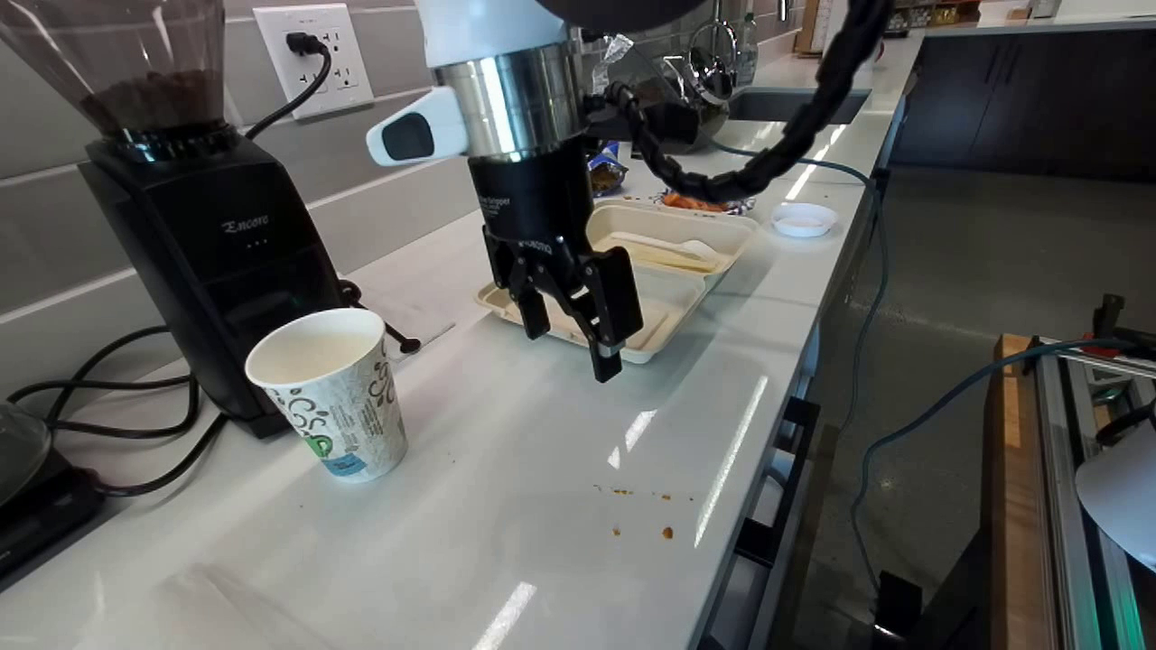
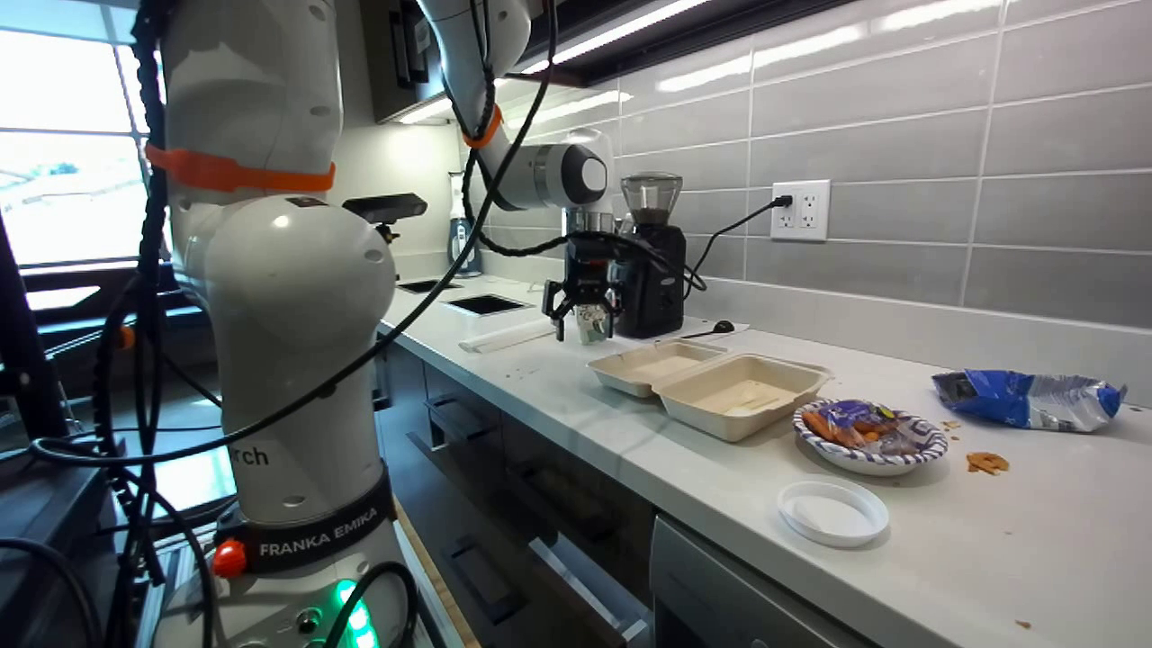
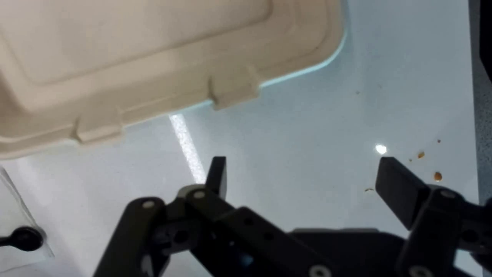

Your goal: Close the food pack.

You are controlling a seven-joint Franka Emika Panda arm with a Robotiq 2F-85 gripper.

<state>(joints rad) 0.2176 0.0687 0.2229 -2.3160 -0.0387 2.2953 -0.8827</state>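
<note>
Food pack (image 2: 697,414), beige clamshell, lay hinged open on white countertop (image 2: 972,540), both halves facing up, pale utensil (image 1: 697,248) inside half away from tabs. Your gripper (image 3: 303,169) hung above countertop, near pack's tabbed edge but apart from it; you had jaws spread wide, pointing down. Past tabbed end of pack stood black grinder (image 1: 230,298) and upright paper cup (image 1: 341,406). Just beside pack's opposite end sat paper bowl (image 2: 868,464) with patterned rim; farther off that end lay white lid (image 2: 832,513) and blue bag (image 2: 1017,399).
</note>
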